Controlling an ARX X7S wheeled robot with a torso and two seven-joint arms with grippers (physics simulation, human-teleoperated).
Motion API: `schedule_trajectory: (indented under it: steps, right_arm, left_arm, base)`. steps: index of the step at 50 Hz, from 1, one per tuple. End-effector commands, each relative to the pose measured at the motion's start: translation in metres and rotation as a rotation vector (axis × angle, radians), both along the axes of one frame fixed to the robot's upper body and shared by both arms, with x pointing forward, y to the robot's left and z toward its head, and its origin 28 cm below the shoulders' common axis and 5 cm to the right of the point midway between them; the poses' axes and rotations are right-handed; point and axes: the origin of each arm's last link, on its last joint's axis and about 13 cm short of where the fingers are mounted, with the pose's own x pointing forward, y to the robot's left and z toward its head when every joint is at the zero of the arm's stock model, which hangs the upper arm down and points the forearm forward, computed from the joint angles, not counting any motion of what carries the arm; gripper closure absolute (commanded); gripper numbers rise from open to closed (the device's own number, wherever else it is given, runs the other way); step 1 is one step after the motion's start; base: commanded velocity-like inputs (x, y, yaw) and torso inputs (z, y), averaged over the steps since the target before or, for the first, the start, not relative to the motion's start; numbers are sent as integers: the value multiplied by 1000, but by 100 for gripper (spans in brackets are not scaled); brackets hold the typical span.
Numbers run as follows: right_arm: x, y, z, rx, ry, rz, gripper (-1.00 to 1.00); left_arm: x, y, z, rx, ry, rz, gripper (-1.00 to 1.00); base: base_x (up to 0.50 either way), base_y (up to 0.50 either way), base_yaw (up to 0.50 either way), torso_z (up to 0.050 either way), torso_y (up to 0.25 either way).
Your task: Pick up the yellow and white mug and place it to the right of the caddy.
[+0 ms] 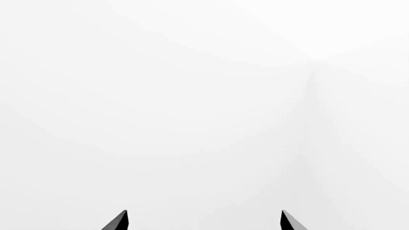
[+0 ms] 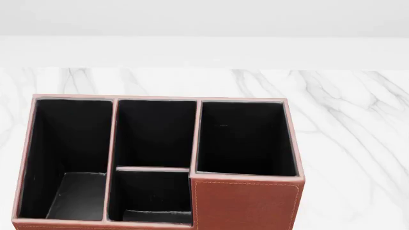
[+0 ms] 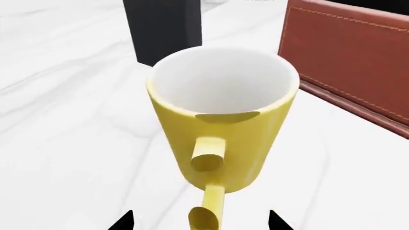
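Reddish-brown stitched leather-look caddy (image 2: pixel 246 203) with four black-lined compartments fills the lower left of the head view, standing on a white marble tabletop (image 2: pixel 345 120) with grey veins; the bare marble spreads toward three o'clock of it. Neither arm shows in that view.

In the right wrist view the small yellow cylindrical mug (image 3: pixel 223 124), white inside and at the rim, stands upright on the marble with its yellow loop handle (image 3: pixel 208 191) turned toward the camera. The right gripper (image 3: pixel 201 223) shows only two dark fingertips (image 3: pixel 124 221), spread apart on either side of the handle and not touching it. Beyond the mug stand an upright black block (image 3: pixel 163 28) and the caddy's brown stitched wall.

The left wrist view shows plain white, with the left gripper (image 1: pixel 204 221) tips wide apart around nothing.
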Motion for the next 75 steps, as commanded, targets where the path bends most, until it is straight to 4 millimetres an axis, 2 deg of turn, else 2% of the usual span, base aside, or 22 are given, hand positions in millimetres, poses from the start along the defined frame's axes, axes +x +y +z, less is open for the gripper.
schedule_trajectory:
  steps: [1,29,40,51,66,75]
  right_arm:
    - [4,1,0,28,6,-12,100]
    - [-1,0,0,9,-24,0,100]
    - [-1,-3,26,51,-95,-6,100]
    - [2,-7,35,67,-123,-13,100]
    - [-8,-17,83,188,-245,8,100]
    - [-10,-20,90,210,-262,7,100]
  left_arm:
    - [1,0,0,0,1,-1,-100]
    - [2,0,0,1,8,-8,-100]
    - [3,-1,0,-1,11,-11,-100]
    - [4,-1,0,-4,12,-13,-100]
    - [6,-1,0,0,14,-15,-100]
    - [7,-2,0,1,17,-17,-100]
  base:
    - [0,0,0,0,0]
    - [0,0,0,0,0]
    - [0,0,0,0,0]
    - [0,0,0,0,0]
    - [0,0,0,0,0]
    - [0,0,0,0,0]
